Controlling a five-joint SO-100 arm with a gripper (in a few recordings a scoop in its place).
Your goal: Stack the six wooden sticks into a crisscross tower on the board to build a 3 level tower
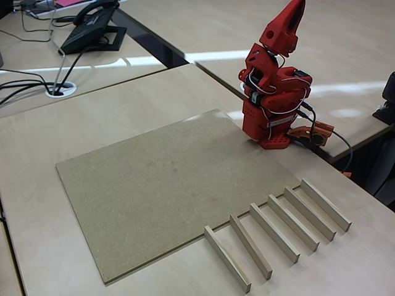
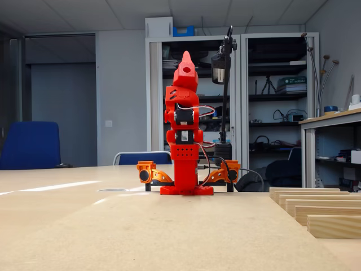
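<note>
Red arm (image 1: 274,92) sits folded up tight at the far edge of the board (image 1: 154,185), gripper (image 1: 295,9) pointing straight up in the air, well clear of everything. Fingers look pressed together into one point, nothing between them, so closed and empty. Low fixed view agrees: gripper (image 2: 186,56) is a single red spike on top of the folded arm, no gap visible.

Six wooden sticks (image 1: 278,231) lie in a neat row on the pale tabletop (image 1: 37,246), off the board, along its right-hand edge as the high fixed view shows it. All parallel, evenly spaced, none touching another; near ends sit just beside the board's edge, the rest running away from it. In the low view the sticks (image 2: 316,212) show end-on at the right, stepping back one behind the next; only approx. five ends can be told apart there.

Board itself is bare, speckled brown-tan, flat on the table. No tower, not one stick laid on it.

Bkgd: black desk phone (image 1: 92,28) w/ cables top left in the high view; blue chair (image 2: 31,144) and shelving (image 2: 271,101) behind the arm in the low view.
</note>
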